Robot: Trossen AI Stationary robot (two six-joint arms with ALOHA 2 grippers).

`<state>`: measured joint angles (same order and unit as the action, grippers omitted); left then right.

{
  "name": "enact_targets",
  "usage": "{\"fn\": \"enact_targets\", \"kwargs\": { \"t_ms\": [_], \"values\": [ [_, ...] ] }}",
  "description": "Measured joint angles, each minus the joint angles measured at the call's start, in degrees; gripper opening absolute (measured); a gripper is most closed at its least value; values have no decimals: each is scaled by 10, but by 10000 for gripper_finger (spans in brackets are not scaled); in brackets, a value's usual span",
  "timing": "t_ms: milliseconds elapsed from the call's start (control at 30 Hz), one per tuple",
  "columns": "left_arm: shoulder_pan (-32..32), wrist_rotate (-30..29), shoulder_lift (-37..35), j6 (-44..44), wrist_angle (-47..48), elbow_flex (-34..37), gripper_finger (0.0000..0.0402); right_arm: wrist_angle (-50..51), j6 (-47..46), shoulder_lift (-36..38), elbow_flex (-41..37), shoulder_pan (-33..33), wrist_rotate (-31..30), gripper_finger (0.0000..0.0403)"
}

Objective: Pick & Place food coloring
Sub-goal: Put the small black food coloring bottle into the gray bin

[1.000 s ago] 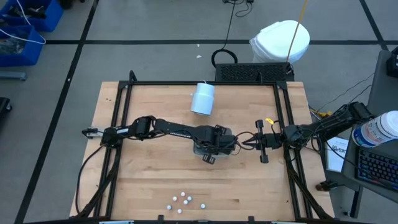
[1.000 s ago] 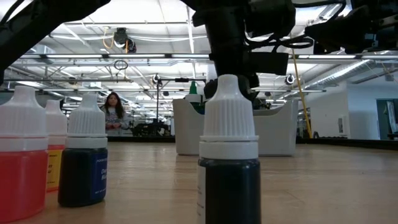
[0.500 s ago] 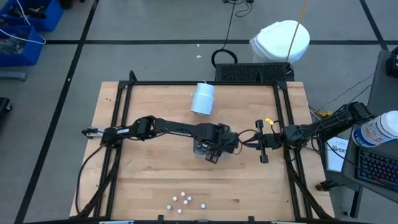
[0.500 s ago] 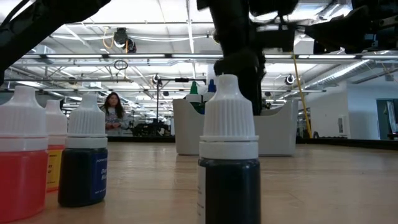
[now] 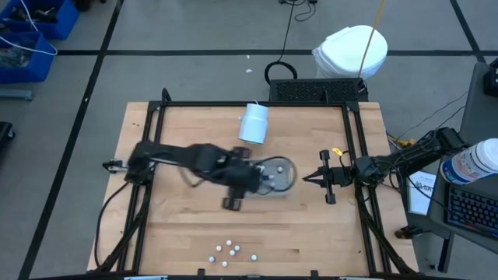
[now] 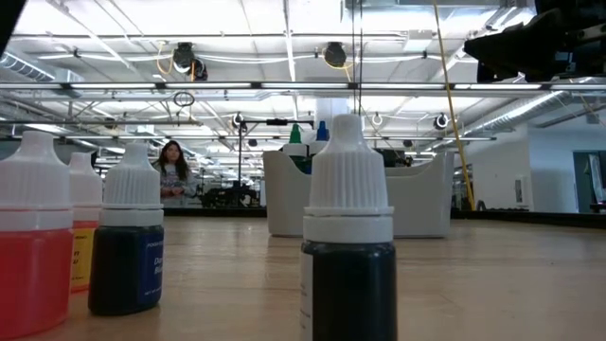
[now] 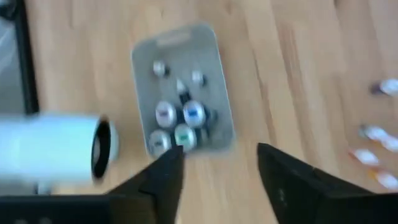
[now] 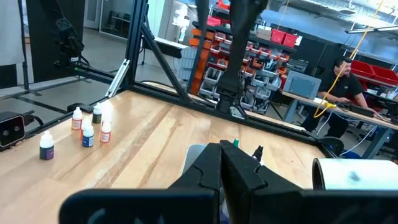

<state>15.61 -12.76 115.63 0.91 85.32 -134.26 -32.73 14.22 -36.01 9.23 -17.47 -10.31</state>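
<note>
Several tiny food coloring bottles (image 5: pixel 229 250) stand in a cluster on their bases near the table's near edge; up close in the low view, the nearest is a dark one (image 6: pixel 348 246). Several more bottles (image 7: pixel 180 118) stand inside the pale grey tray (image 5: pixel 282 176) at the table's middle. My left gripper (image 7: pixel 217 168) is open and hovers beside the tray's left near side (image 5: pixel 243 187), holding nothing. My right gripper (image 5: pixel 306 178) waits shut just right of the tray (image 8: pixel 196 155).
A pale blue-white cylinder (image 5: pixel 253 123) lies on its side beyond the tray, toward the far edge. A black frame (image 5: pixel 257 104) runs round the table. Bare wood lies between the tray and the near bottles. A person (image 6: pixel 173 170) shows in the room behind.
My left gripper has lifted quickly up from the tray, shifting a little toward the table's left. It has risen out of the low view. The tray and its bottles stay put.
</note>
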Motion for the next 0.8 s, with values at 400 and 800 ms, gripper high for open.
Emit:
{"fn": "enact_targets", "kwargs": {
  "t_ms": [400, 800],
  "values": [
    [233, -219, -230, 326, -4, 305, 15, 2, -17, -2, 0, -3, 1, 0],
    [282, -233, -439, 122, -655, 828, 4, -1, -30, -29, 0, -3, 16, 0]
  ]
}}
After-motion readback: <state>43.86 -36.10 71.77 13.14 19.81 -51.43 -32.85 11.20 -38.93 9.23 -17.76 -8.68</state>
